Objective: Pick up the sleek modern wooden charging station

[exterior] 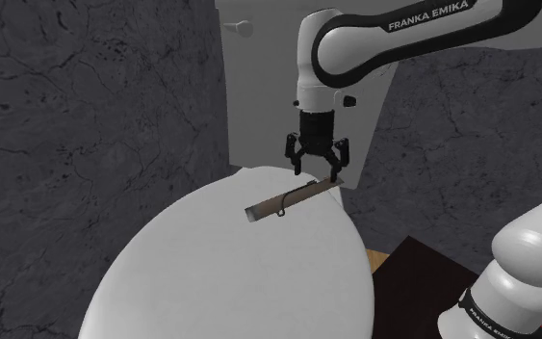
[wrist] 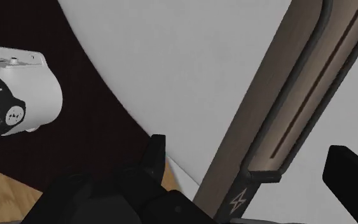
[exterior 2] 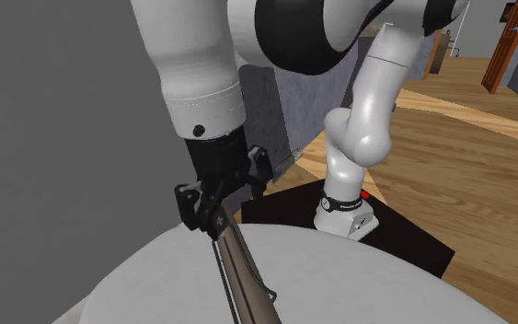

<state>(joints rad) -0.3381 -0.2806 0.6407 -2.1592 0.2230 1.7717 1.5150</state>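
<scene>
Hanging over the back edge of the toilet lid, my end effector is spread wide and holds nothing. The brown charging station lies flat just below, one end between my fingers, its long side running toward the lid's middle.

Shoulder view looks down over the white oval lid from behind the white arm; second exterior view faces back, closer; wrist view, nearest, shares the brown slotted bar between the black fingers.
</scene>
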